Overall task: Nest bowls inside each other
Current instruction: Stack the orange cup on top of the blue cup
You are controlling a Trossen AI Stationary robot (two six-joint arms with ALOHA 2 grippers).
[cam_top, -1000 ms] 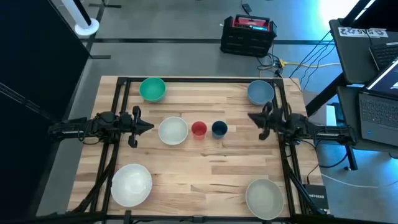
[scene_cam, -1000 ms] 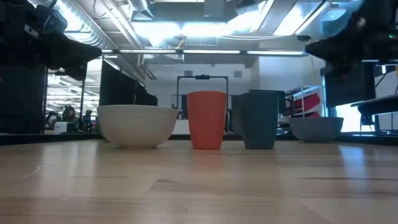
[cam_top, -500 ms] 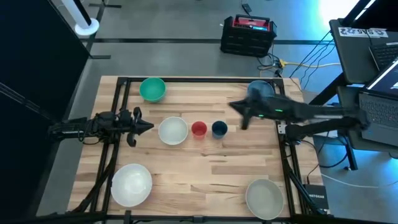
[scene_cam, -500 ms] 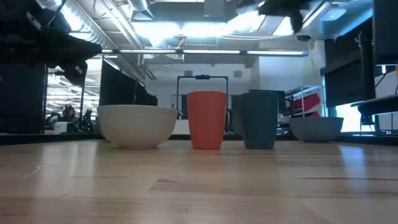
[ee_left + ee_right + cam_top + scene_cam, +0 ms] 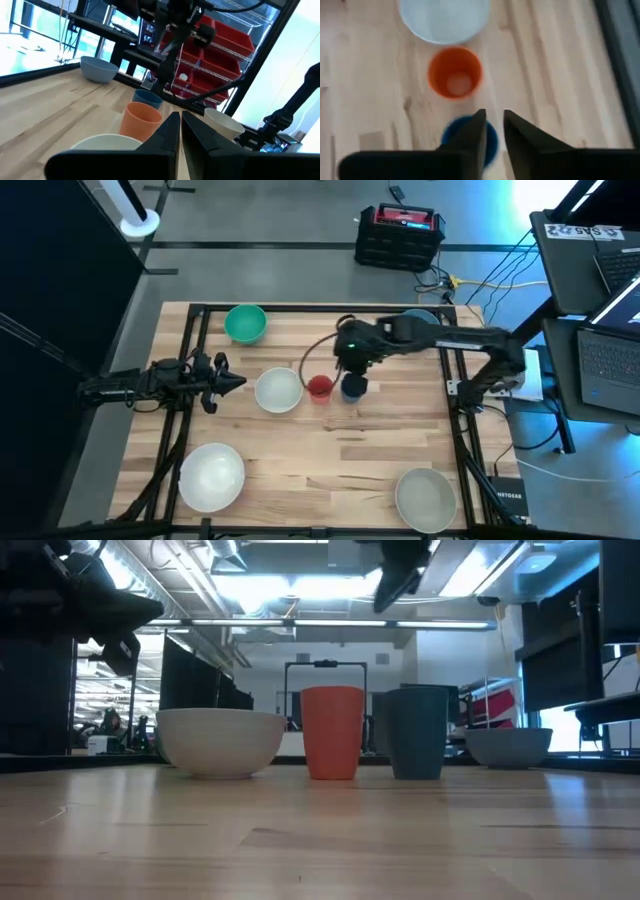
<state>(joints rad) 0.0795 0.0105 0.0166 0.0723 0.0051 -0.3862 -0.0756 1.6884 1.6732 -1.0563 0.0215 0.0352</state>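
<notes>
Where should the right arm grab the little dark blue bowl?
On its rim, from straight above: the dark blue bowl stands upright, mouth open, close beside the red bowl, so pinch the wall on the side away from it. The right tool hovers over it.

Possibly "NETGEAR" on a dark box (image 5: 506, 495) by the table's right edge, lettering barely legible

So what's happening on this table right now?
The right arm has reached out over the middle row, its pincer hanging above the dark blue bowl, fingers slightly apart and holding nothing. The red bowl and medium white bowl stand beside it, un-nested. The left pincer waits shut at the table's left edge.
</notes>
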